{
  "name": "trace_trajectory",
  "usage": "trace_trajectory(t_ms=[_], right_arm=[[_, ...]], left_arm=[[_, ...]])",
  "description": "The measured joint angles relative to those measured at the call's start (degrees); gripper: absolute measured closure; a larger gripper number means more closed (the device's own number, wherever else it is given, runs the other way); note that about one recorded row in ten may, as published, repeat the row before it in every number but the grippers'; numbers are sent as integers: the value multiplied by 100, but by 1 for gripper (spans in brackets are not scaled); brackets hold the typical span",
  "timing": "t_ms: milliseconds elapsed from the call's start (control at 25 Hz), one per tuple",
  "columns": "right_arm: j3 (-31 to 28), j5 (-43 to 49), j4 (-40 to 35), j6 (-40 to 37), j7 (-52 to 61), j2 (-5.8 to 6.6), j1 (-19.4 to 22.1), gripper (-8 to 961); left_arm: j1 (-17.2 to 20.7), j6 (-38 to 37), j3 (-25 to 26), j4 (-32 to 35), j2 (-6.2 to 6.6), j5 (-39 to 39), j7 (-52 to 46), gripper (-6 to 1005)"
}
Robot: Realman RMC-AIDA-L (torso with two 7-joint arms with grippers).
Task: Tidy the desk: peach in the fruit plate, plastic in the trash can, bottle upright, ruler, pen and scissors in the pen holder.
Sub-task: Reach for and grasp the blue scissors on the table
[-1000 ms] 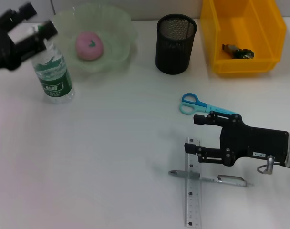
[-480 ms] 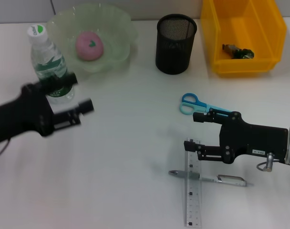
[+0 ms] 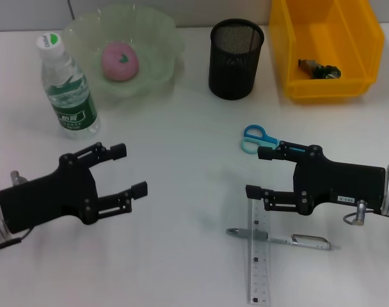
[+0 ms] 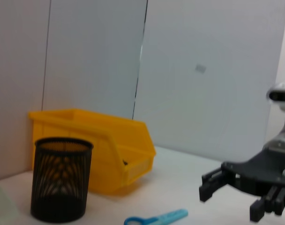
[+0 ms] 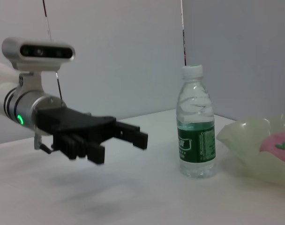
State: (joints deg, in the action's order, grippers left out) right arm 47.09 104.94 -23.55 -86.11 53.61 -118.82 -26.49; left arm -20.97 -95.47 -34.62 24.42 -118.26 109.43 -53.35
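Stationery is being gathered next: ruler (image 3: 259, 252) and pen (image 3: 279, 238), crossed near the desk's (image 3: 182, 160) front edge beside the scissors (image 3: 269, 142), are being hovered over by the spread-fingered, empty right gripper (image 3: 257, 173), so descent is being called for.

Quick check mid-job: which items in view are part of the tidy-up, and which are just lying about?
Job items:
peach in fruit plate
bottle, upright
pen holder
trash can holding plastic
scissors
ruler
pen, lying across the ruler

Lying about:
nothing else; only the open left end effector and open right end effector over the desk
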Motion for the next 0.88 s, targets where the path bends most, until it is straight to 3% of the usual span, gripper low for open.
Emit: trace_trajectory(t_ms=[400, 880], right_arm=[[-4, 0, 0, 16, 17, 9, -57, 167], [-91, -8, 15, 38, 25, -8, -78, 166]], left_arm=[[-29, 610, -7, -877, -22, 73, 1208, 167], [-90, 877, -297, -1064, -33, 82, 1350, 168]])
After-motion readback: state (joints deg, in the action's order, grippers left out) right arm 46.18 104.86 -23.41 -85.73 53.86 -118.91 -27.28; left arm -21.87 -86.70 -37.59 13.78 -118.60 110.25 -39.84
